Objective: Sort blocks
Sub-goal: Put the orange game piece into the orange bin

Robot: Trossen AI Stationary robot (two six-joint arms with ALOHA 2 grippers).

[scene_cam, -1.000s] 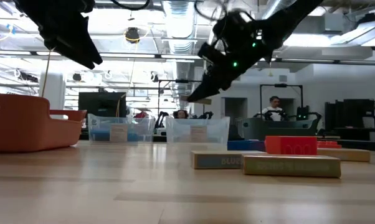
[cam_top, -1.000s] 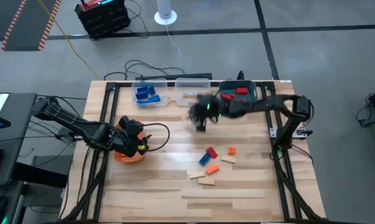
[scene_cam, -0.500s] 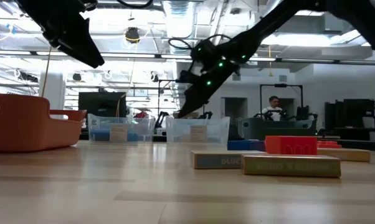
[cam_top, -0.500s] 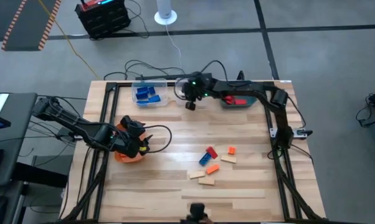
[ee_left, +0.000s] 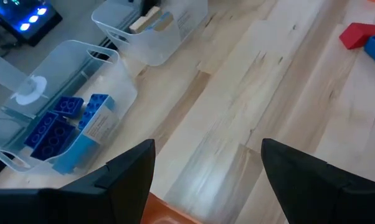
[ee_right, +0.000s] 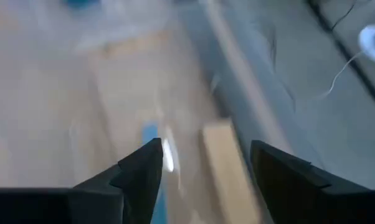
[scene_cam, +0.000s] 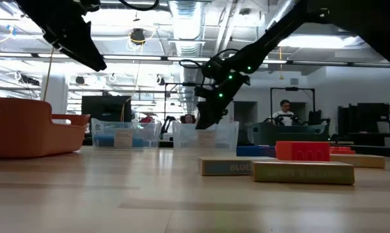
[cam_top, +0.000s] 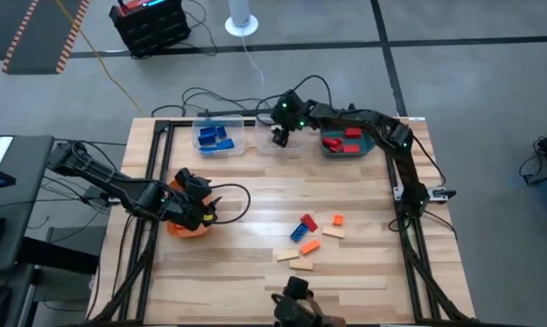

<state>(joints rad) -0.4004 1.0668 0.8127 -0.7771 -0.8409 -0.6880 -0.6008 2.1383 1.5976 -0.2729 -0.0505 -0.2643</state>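
Several loose blocks lie flat on the table right of centre: a red one (cam_top: 307,222), a blue one (cam_top: 298,232), orange ones (cam_top: 310,245) and tan ones (cam_top: 285,255). My right gripper (cam_top: 280,137) is open over the far clear bin (cam_top: 296,118), which holds tan pieces. In the right wrist view (ee_right: 206,149) a tan block (ee_right: 222,163) shows blurred below the gap between the fingers, touching neither. My left gripper (cam_top: 201,207) is open and empty above the orange bin (cam_top: 184,229) at the table's left; the left wrist view (ee_left: 207,149) also shows it open.
A clear bin (cam_top: 203,146) with blue bricks (ee_left: 53,124) stands at the far edge left of the tan one. A teal bin (cam_top: 372,138) with red blocks stands to its right. A dark object (cam_top: 296,304) shows at the near edge.
My right gripper has gone from over the table's middle toward the far edge and a little down, and now stands over the clear bin with the tan pieces. A dark object has come into view at the near edge.
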